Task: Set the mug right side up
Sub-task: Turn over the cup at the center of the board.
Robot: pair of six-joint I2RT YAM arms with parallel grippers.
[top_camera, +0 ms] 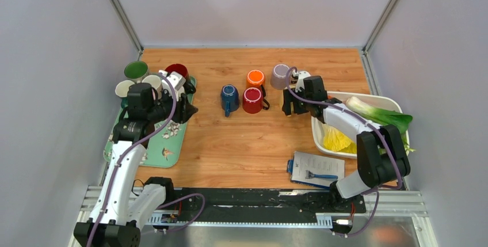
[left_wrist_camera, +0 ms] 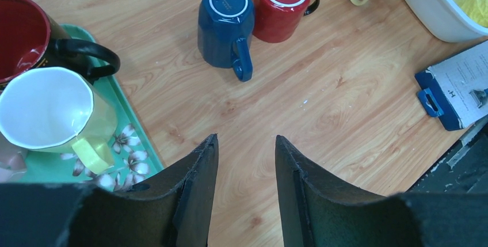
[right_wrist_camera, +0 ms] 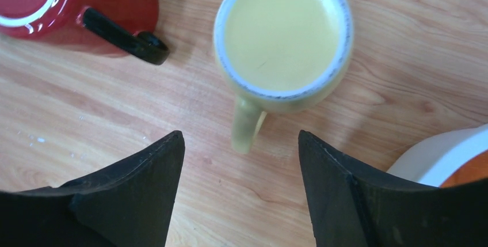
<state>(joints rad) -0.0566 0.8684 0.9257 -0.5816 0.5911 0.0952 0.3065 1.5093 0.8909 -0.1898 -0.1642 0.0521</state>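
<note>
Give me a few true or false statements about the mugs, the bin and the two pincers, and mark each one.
1. The blue mug stands upside down on the table. True.
2. The right pincer is clamped on the pale yellow mug. False: its jaws are open and grip nothing; the mug's handle points at the gap.
3. The red mug has a black handle. True.
4. The white bin is empty. False: a leek lies in it.
5. The left pincer holds a mug. False: it is open and empty.
</note>
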